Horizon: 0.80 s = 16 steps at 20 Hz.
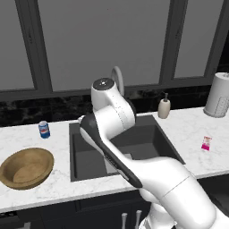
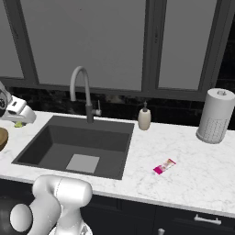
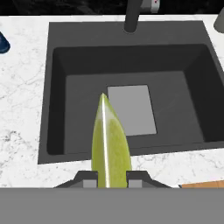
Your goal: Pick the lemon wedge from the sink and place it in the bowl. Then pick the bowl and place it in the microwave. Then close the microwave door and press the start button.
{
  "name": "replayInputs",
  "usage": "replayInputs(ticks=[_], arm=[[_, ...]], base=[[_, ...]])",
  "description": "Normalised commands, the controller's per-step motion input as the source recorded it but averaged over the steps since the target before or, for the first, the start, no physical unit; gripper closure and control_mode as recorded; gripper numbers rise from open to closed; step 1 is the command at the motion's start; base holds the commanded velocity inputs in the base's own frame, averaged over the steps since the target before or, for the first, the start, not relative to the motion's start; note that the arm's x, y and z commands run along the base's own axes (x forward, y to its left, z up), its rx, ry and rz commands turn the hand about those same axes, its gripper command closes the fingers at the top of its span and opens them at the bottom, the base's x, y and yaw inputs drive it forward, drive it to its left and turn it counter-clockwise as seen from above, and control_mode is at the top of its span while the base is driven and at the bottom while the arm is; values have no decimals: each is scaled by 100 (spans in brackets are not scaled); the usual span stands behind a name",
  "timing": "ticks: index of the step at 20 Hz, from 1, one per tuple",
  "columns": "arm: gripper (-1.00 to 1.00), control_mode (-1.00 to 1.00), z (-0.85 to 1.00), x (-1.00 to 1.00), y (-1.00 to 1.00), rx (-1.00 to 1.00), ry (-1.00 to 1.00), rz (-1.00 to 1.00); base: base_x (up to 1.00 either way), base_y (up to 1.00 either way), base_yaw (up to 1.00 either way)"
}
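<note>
Above the dark rectangular sink [image 3: 131,74], a glossy pointed lemon wedge [image 3: 109,144].

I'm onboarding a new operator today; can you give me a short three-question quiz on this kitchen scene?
1. True or false: the lemon wedge lies on the floor of the sink.
2. What stands nearest the bowl on the counter? A) soda can B) paper towel roll C) soap dispenser
3. Fill in: the pink packet lies to the ____ of the sink.

Key:
1. False; the gripper holds it above the sink's front edge.
2. A
3. right
</note>
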Motion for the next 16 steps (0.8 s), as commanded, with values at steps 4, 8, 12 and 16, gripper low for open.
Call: replayInputs(ticks=[4,8,12,16], arm=[[100,-100,-55,0,64,7,19,10],[100,-100,-57,0,73,13,2,11],[100,-100,-48,1,77,12,0,10],[100,-100,-19,6,80,10,1,9]], base=[[0,0,0],[0,0,0],[0,0,0],[0,0,0]])
